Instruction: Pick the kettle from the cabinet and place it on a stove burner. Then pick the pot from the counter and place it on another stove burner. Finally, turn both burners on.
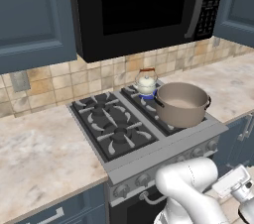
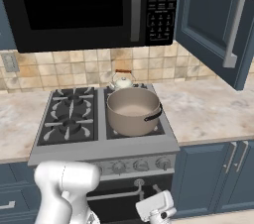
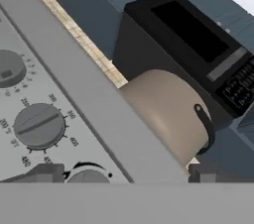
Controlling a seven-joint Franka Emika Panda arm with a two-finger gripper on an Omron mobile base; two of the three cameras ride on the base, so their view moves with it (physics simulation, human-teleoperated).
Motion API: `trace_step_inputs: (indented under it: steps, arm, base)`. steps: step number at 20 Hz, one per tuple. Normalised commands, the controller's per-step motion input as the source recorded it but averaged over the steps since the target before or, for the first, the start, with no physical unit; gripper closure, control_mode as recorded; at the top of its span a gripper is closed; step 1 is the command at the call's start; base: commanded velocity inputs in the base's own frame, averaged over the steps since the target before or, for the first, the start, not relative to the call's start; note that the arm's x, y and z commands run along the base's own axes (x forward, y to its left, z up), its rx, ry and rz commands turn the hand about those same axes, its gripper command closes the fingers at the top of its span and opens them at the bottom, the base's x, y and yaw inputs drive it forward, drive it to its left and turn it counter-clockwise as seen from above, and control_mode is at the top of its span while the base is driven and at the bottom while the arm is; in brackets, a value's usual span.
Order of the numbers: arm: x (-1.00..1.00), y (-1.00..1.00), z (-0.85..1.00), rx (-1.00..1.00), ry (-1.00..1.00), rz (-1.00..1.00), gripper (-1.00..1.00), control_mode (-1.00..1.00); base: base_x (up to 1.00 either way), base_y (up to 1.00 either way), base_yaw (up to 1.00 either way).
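The cream kettle point(image 1: 146, 83) stands on the back right burner of the black stove point(image 1: 111, 125), with a bit of blue showing under its base. In front of it the taupe pot point(image 1: 182, 103) sits on the front right burner; its side point(image 3: 166, 111) also appears in the hand view. My gripper point(image 3: 125, 173) is low in front of the silver knob panel point(image 3: 74, 89), open, with its dark fingertips point(image 3: 47, 172) wide apart. A round knob point(image 3: 87, 176) lies between them at the bottom edge, and another knob point(image 3: 38, 125) is just beyond. The hand point(image 2: 156, 207) hangs below the stove front.
The black microwave point(image 2: 89, 5) hangs over the stove. The slate-blue cabinet door point(image 2: 218, 15) stands open at the upper right. Marbled counter point(image 1: 39, 153) runs on both sides of the stove. The two left burners point(image 2: 69, 114) are bare.
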Motion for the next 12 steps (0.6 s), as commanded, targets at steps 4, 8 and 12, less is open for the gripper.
trace_step_inputs:
  steps: [4,8,12]
  arm:
    - [0.14,-0.26,0.01,0.21,0.16,0.0,-1.0,-1.0]
    - [0.18,-0.22,0.05,0.19,0.23,0.0,-1.0,-1.0]
    - [0.25,-0.07,0.06,0.19,0.26,0.0,-1.0,-1.0]
  base:
    - [0.0,0.0,0.0]
    - [0.0,0.0,0.0]
    - [0.0,0.0,0.0]
